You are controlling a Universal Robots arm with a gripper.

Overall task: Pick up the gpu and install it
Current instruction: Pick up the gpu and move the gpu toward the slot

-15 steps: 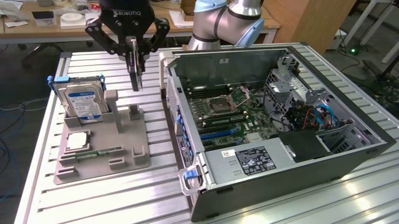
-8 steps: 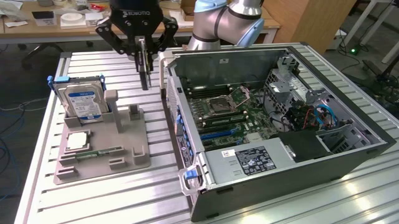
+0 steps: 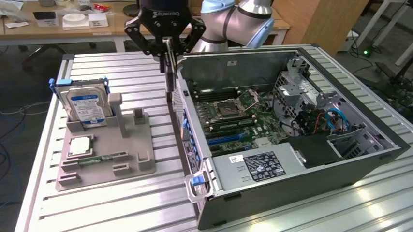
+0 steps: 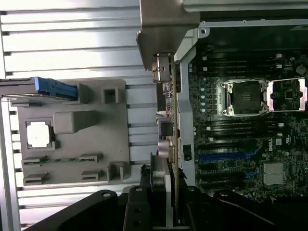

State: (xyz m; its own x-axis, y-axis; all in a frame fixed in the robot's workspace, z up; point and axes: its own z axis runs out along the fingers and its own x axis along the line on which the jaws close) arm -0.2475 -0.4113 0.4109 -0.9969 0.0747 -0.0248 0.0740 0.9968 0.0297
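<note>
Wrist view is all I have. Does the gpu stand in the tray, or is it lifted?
Observer: Lifted. The gpu hangs upright from the gripper, clear of the tray.
Operator: Does the drive lie flat?
Observer: No. It stands upright in the tray, its blue-white label showing.
Operator: The gripper hides one end of the case. What is there?
Observer: A power supply, label up.
</note>
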